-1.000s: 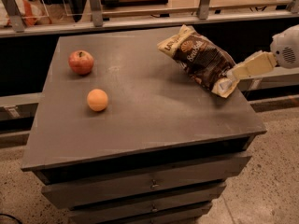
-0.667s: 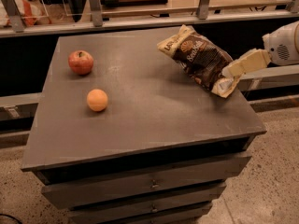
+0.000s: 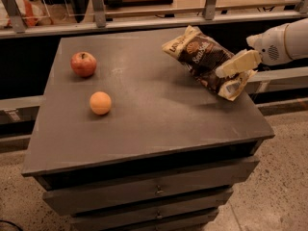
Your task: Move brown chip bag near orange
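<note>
The brown chip bag (image 3: 204, 59) lies crinkled and tilted at the far right of the dark table top (image 3: 159, 114), its cream end near the right edge. The gripper (image 3: 230, 71) comes in from the right on a white arm (image 3: 281, 44) and sits on the bag's lower right part, touching or overlapping it. The orange (image 3: 100, 103) rests on the left half of the table, well apart from the bag.
A red apple (image 3: 83, 64) sits behind the orange near the far left corner. The table is a cabinet with drawers (image 3: 154, 191) below. A shelf with metal rails (image 3: 144, 20) runs behind it. Speckled floor lies to the right.
The arm and gripper have moved left and slightly down, further over the bag's right end. The bag, orange and apple have stayed in place.
</note>
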